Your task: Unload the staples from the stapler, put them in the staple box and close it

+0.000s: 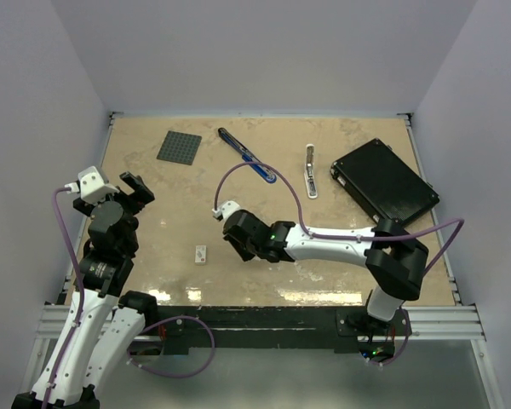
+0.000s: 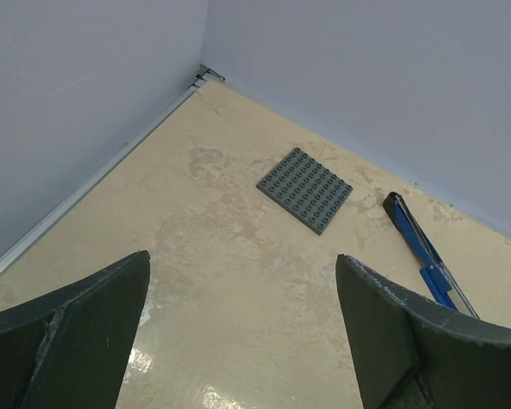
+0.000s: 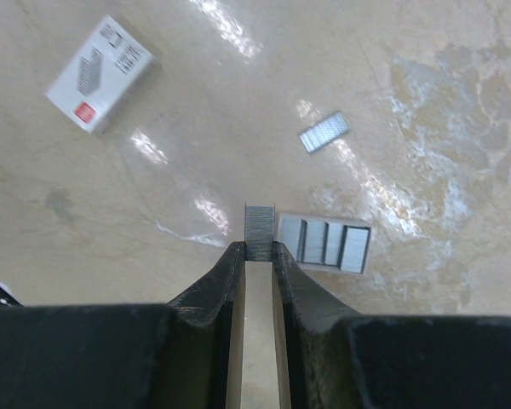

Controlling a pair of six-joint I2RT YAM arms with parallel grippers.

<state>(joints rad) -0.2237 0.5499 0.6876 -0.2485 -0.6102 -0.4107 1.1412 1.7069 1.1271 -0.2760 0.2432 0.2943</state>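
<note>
the left gripper (image 2: pixel 243 262) hovers over the left side of the bench (image 2: pixel 213 247), its two dark fingers (image 2: pixel 85 328) spread wide with nothing between them. beyond it, toward the far wall, a grey studded plate (image 2: pixel 305 189) lies flat. just right of the plate lies the stapler (image 2: pixel 422 247), slim and blue with a dark far end, set at a slant, a silver channel showing along its near part. in the top view it sits near the far middle of the bench, well apart from both grippers.

nearer the arms, a small white box (image 3: pixel 102 72) with a red mark rests on the bench, left of the right arm's reach. the right gripper (image 3: pixel 257 249) is stretched across toward the middle, its fingers pressed nearly together and pinching a short grey strip of staples (image 3: pixel 258 228) that stands upright out of the tips; whether the strip touches the bench i cannot tell. just beside the tips on the right lies a cluster of staple strips (image 3: pixel 324 243) laid side by side, and farther off a second loose strip (image 3: pixel 324 132) lies alone.

at the right of the bench a white-and-silver tool (image 1: pixel 310 170) lies lengthwise, and a black flat case (image 1: pixel 383 181) sits near the right edge.
</note>
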